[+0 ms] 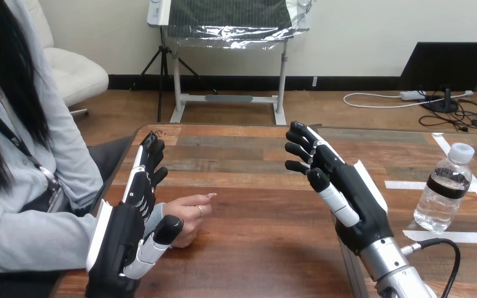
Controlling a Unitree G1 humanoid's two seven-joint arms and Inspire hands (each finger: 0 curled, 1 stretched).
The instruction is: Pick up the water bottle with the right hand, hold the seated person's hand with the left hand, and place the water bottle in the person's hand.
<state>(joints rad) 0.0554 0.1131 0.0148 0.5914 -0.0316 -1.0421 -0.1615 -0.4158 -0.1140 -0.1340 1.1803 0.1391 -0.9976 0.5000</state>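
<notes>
Right robot hand (357,200) near water bottle (445,191)

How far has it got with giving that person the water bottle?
Nothing looks finished yet. The water bottle stands upright on the table, untouched, apart from the open right robot hand. The left robot hand is open beside the person's hand, not curled round it. Left: grasp the bottle, hold the hand, place the bottle in it.
</notes>
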